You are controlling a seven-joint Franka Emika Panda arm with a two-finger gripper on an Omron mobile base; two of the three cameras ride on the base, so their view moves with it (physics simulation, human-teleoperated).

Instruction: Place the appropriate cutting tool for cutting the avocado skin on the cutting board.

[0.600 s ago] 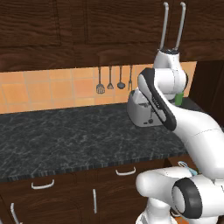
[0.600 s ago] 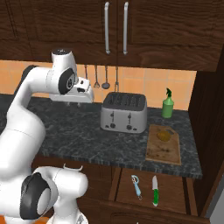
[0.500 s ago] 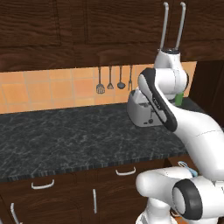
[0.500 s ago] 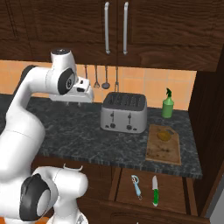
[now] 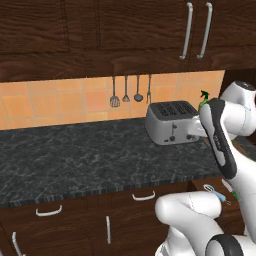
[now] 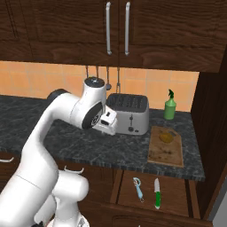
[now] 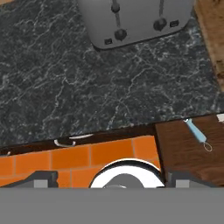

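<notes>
The claw (image 7: 109, 178) hangs above the front edge of the black speckled desk (image 6: 53, 133), pointing down, with its two dark fingertips (image 7: 41, 179) spread wide apart and nothing between them. In the right base view the claw (image 6: 110, 123) sits just in front of the silver toaster (image 6: 129, 113), apart from it. In the hand view the toaster (image 7: 135, 19) lies ahead of the claw, across a stretch of bare desk (image 7: 87, 87).

The cutting tool (image 6: 157, 193), a slim knife with a green handle, lies in the open drawer (image 6: 177, 197) below the desk edge, lower than the claw and off to its right side. Just beside it in the same drawer lies a light blue peeler (image 6: 138, 188); in the hand view the peeler (image 7: 195, 133) sits to the right of the claw.

The cutting board (image 6: 166, 145) lies flat on the desk to the right of the toaster, well apart from the claw. The avocado (image 6: 166, 136) rests on the far half of the board. A green spray bottle (image 6: 169, 104) stands upright behind the board. Dark utensils (image 5: 125, 92) hang on the orange tiled wall behind the toaster.
</notes>
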